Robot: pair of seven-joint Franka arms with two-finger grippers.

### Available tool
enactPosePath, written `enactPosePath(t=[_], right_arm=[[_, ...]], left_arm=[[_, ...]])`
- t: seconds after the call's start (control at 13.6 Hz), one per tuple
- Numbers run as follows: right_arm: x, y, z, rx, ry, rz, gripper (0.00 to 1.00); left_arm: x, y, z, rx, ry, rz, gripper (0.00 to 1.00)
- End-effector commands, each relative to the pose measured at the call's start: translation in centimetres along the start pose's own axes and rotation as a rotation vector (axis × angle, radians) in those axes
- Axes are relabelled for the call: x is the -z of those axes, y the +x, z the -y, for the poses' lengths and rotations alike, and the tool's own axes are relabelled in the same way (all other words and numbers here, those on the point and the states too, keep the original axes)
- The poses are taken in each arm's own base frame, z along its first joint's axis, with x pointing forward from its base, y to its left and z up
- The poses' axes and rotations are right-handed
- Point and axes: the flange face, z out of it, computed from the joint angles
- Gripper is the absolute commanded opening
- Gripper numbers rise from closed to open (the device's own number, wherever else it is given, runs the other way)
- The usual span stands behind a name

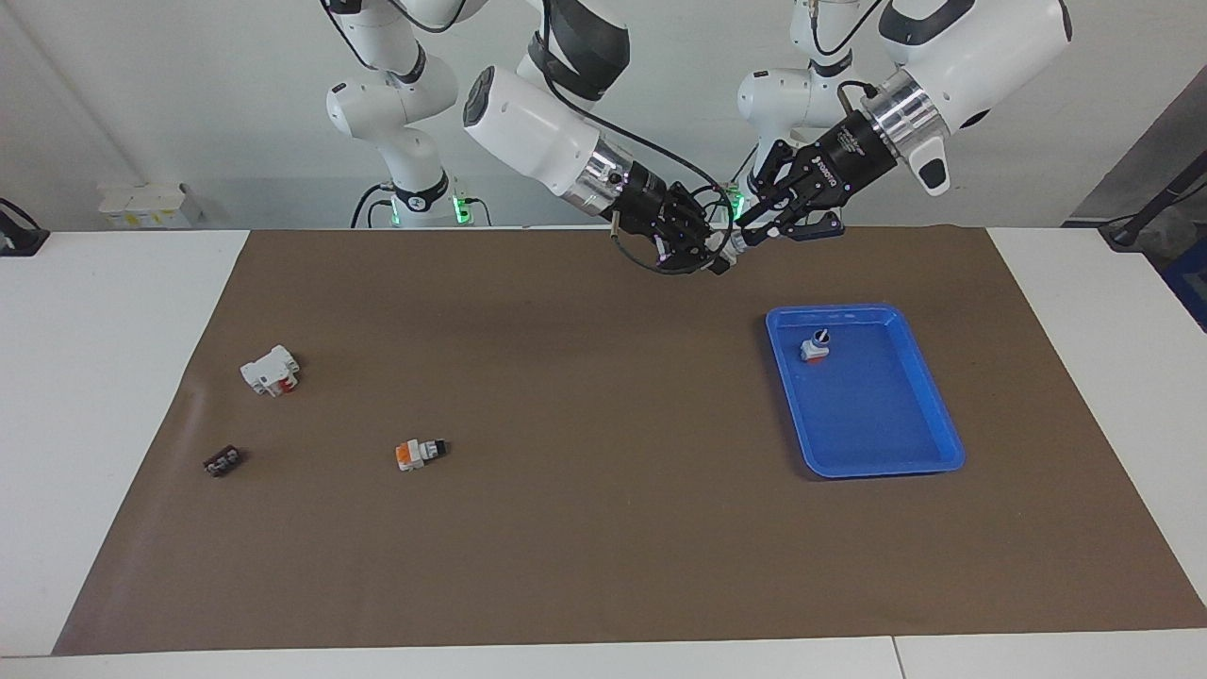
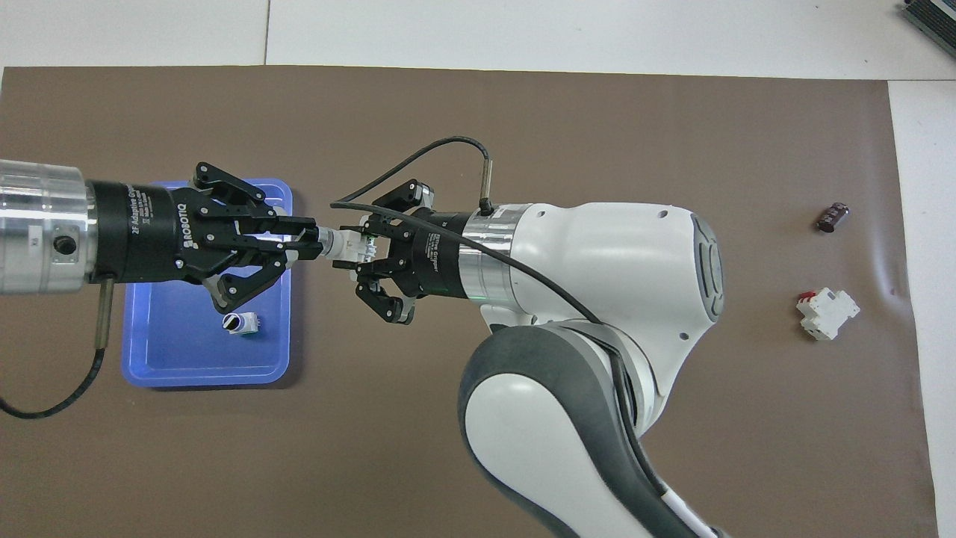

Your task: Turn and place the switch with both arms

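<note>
Two tools met in air over mat beside blue tray (image 1: 943,443), toward robots from it. Right tool (image 2: 357,252) clamped on green-based switch (image 2: 351,247); left tool (image 2: 308,240) narrowed onto its knob end. Risk: switch dropping to mat if right tool released before left grip firm; twist slipping on small knob. Count: arms two; tray one, holding one switch (image 1: 816,347); orange-based switch (image 1: 416,454) one, white block (image 1: 271,370) one, dark part (image 1: 223,460) one, all well away from tray on surface.

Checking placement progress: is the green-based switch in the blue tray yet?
Out: the switch hangs in the air between both hands, beside the blue tray.
</note>
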Motion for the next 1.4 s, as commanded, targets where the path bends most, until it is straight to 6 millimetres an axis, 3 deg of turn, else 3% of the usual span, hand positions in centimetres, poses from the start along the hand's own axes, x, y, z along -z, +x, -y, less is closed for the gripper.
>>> enactPosePath(t=[0.0, 1.03, 1.18, 1.32], right_arm=[[0.1, -0.4, 0.0, -0.007, -0.002, -0.005, 0.00], [0.3, -0.5, 0.1, -0.006, -0.001, -0.003, 0.00], [0.3, -0.5, 0.1, -0.004, -0.001, -0.003, 0.00], [0.2, -0.5, 0.0, -0.006, -0.002, -0.003, 0.00]], left_arm=[[-0.8, 0.4, 0.6, -0.031, 0.029, 0.012, 0.21], [-0.7, 2.4, 0.4, -0.082, 0.036, -0.004, 0.17], [-0.7, 2.4, 0.4, -0.090, 0.032, -0.007, 0.28], [-0.8, 2.6, 0.4, -0.091, 0.034, -0.008, 0.28]])
